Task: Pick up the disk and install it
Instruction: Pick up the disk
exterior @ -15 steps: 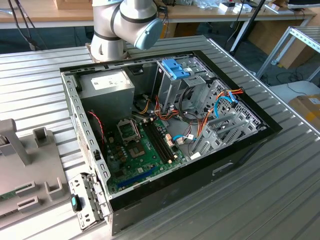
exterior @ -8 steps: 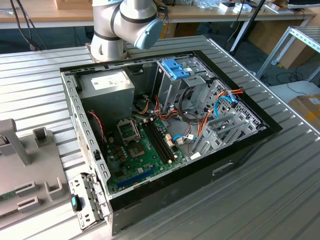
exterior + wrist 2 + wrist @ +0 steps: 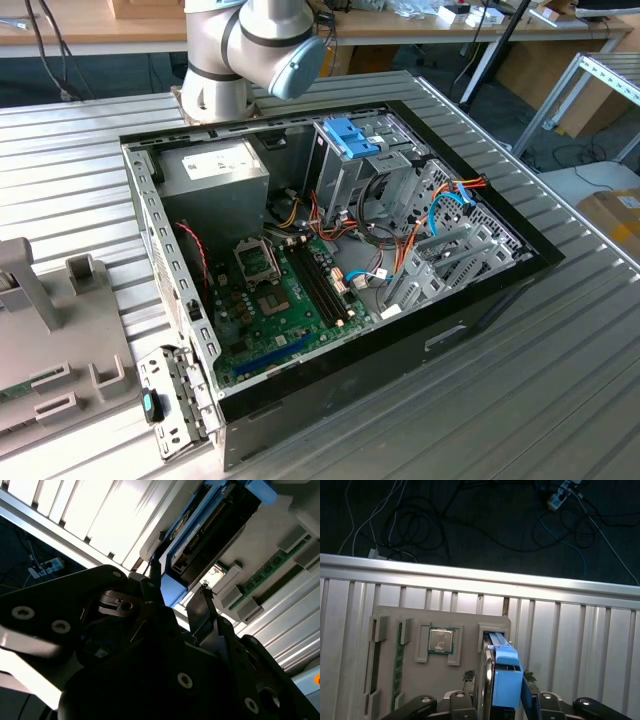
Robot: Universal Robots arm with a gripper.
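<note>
**Gripper [image 3: 179, 580] straddles the disk [image 3: 504, 665]**

Gripper fingers [image 3: 468, 679] are spread, one on each side of the disk, in both wrist views. A thin gap shows beside the disk, so I think the gripper is not squeezing it (it looks close, though). The disk stands up on its thin edge in a slot of the grey tray [image 3: 465, 622], with its blue rail on top. I think it stands that way so the fingers can slide down its two flat sides. Next to it in the tray lie a square chip [image 3: 440, 641] and a long green memory stick [image 3: 398, 665]. Each has its own pocket, likely so it cannot slip.

The tray rests on a metal table [image 3: 580, 630] with long ribs. Past the table edge the floor is dark, with loose cables [image 3: 420, 525] and a power strip [image 3: 559, 495].

In the exterior view the open computer case [image 3: 400, 345] lies on the same table, with its lid off so parts can go in. The disk is not in it yet. Behind it are wooden benches [image 3: 420, 25].
</note>
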